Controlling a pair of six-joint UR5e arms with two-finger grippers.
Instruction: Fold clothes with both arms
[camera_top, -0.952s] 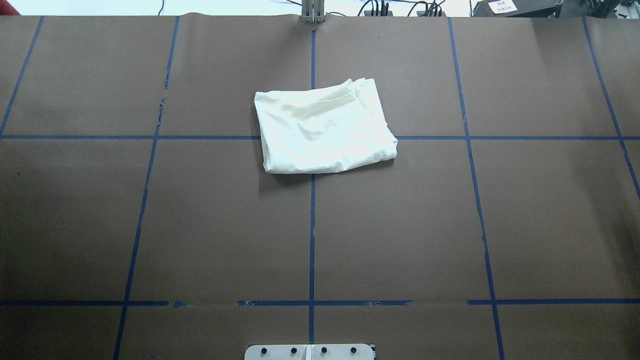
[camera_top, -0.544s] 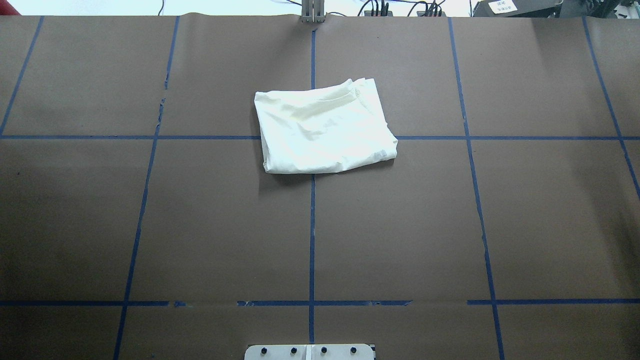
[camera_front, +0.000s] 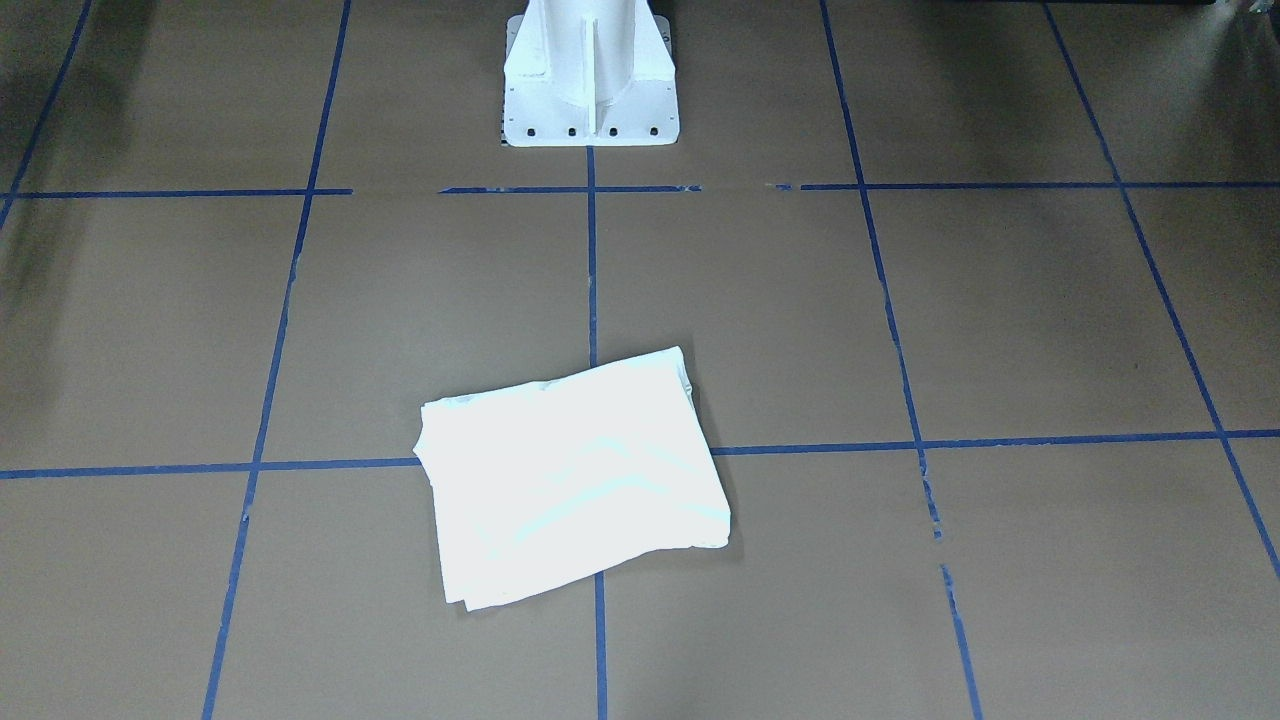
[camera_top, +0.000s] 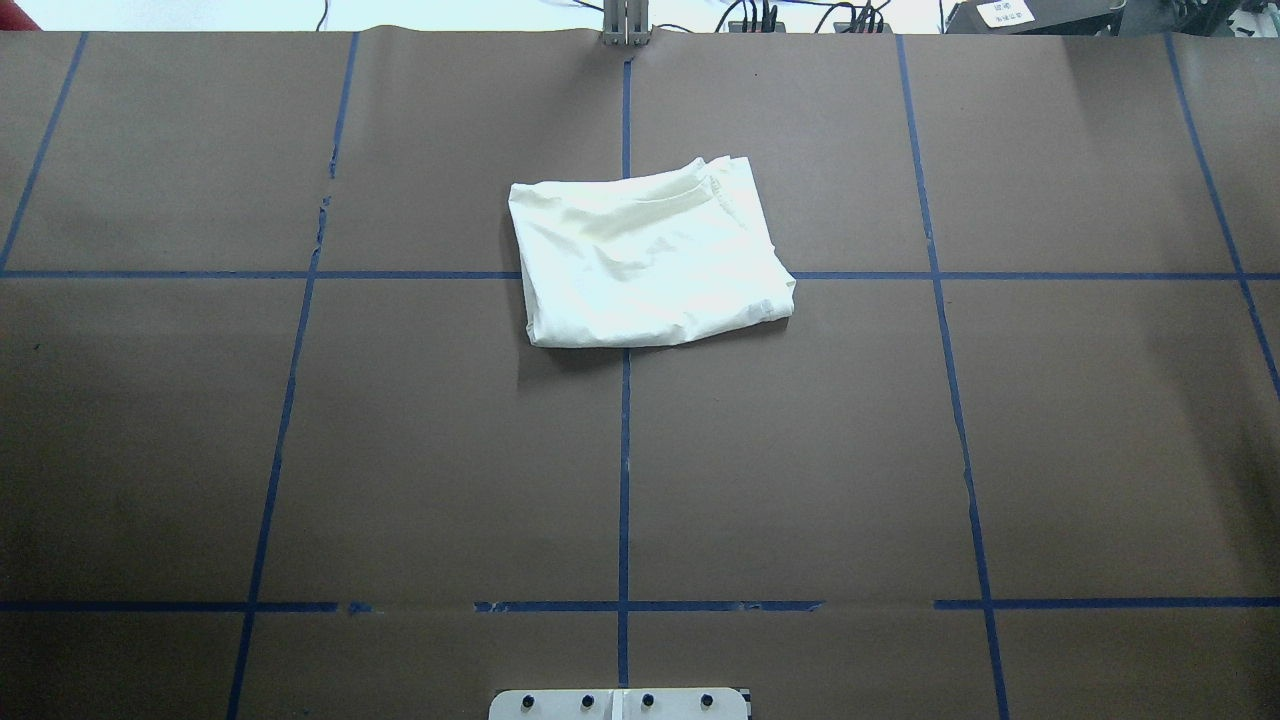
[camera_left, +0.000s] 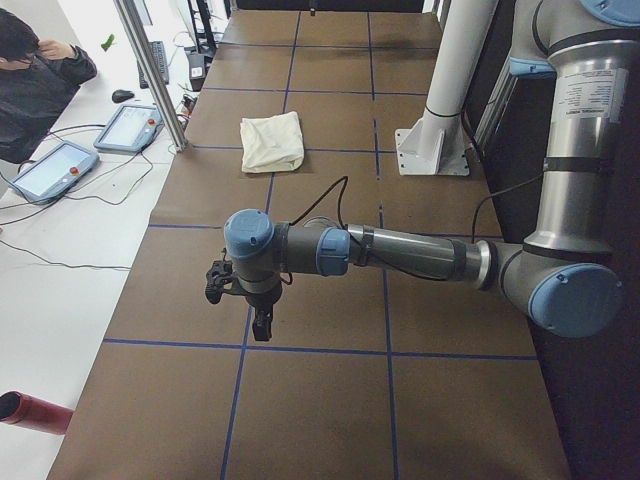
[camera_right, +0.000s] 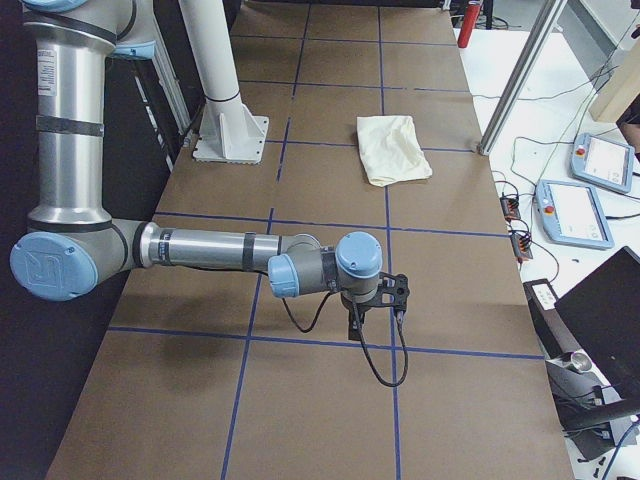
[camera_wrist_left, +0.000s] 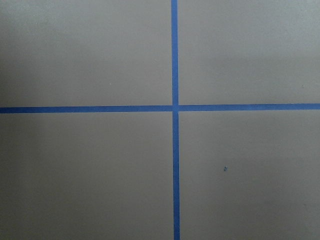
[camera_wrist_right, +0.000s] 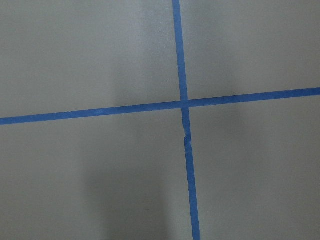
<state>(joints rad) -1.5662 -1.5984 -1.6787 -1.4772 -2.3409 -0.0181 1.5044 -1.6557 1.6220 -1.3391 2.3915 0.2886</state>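
The cream-white shirt (camera_top: 650, 260) lies folded into a rough rectangle on the brown table, plain side up, with no print showing. It also shows in the front view (camera_front: 575, 475), the left view (camera_left: 272, 142) and the right view (camera_right: 393, 148). My left gripper (camera_left: 262, 322) hangs well above the table, far from the shirt, toward the table's left end. My right gripper (camera_right: 356, 328) hangs likewise toward the right end. I cannot tell whether either is open or shut. Both wrist views show only brown paper and crossed blue tape (camera_wrist_left: 174, 107).
The white pedestal base (camera_front: 590, 70) stands at the robot's side of the table. A metal post (camera_left: 150, 70) stands at the far edge. An operator (camera_left: 30, 80) and teach pendants (camera_left: 130, 127) (camera_right: 570, 212) are beyond that edge.
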